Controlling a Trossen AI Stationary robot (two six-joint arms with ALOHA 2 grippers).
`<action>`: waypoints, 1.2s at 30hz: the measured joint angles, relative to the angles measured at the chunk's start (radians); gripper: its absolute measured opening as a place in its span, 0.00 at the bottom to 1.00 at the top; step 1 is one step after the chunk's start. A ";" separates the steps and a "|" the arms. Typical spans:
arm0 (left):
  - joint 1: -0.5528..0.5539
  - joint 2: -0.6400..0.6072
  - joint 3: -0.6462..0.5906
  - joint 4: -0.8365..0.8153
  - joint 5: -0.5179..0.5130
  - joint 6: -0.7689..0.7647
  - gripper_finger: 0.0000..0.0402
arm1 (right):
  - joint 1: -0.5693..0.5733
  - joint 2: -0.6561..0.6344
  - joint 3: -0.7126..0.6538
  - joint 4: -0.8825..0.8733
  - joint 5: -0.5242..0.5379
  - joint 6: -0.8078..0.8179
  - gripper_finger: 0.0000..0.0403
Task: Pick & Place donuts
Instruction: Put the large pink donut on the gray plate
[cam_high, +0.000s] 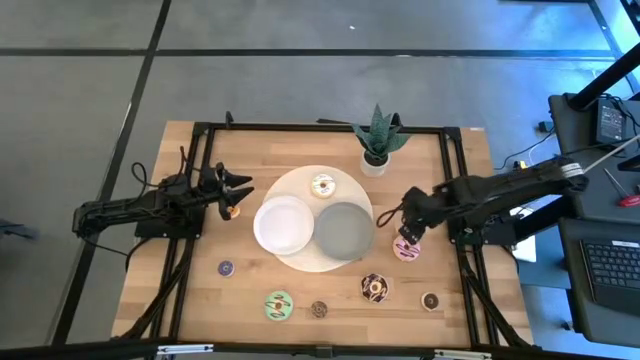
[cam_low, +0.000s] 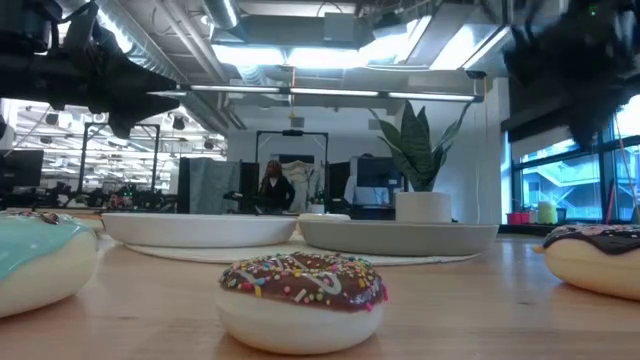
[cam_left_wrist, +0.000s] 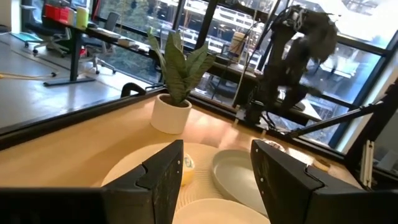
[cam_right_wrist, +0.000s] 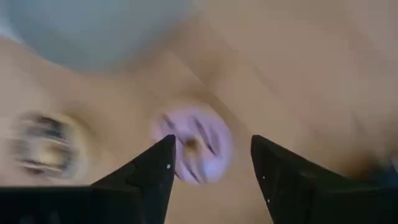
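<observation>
Several toy donuts lie flat on the wooden table: a pink one (cam_high: 406, 248), a large chocolate one (cam_high: 374, 288), a green one (cam_high: 278, 305), and small ones (cam_high: 225, 268), (cam_high: 319, 310), (cam_high: 430, 300). A cream donut (cam_high: 322, 185) lies on the round cream mat (cam_high: 300, 262). My right gripper (cam_high: 408, 215) is open above the pink donut (cam_right_wrist: 193, 143), which shows between its fingers, apart from them. My left gripper (cam_high: 242, 194) is open and empty left of the white plate (cam_high: 284, 225). A small orange thing (cam_high: 232, 211) shows just beside it.
A white plate and a grey plate (cam_high: 344, 230) sit side by side on the mat. A potted plant (cam_high: 376, 140) stands at the far edge. A black frame (cam_high: 200, 130) runs around the table. The near strip of the table holds most of the donuts.
</observation>
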 joint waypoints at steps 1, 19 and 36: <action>0.000 0.000 0.000 0.000 0.000 0.000 0.46 | 0.001 0.024 -0.007 -0.021 -0.022 0.024 0.51; 0.000 0.000 0.000 -0.015 0.026 -0.001 0.46 | 0.049 0.118 -0.222 0.258 -0.079 0.086 0.49; 0.000 0.000 0.000 -0.015 0.026 -0.001 0.46 | 0.049 0.118 -0.287 0.370 -0.098 0.058 0.35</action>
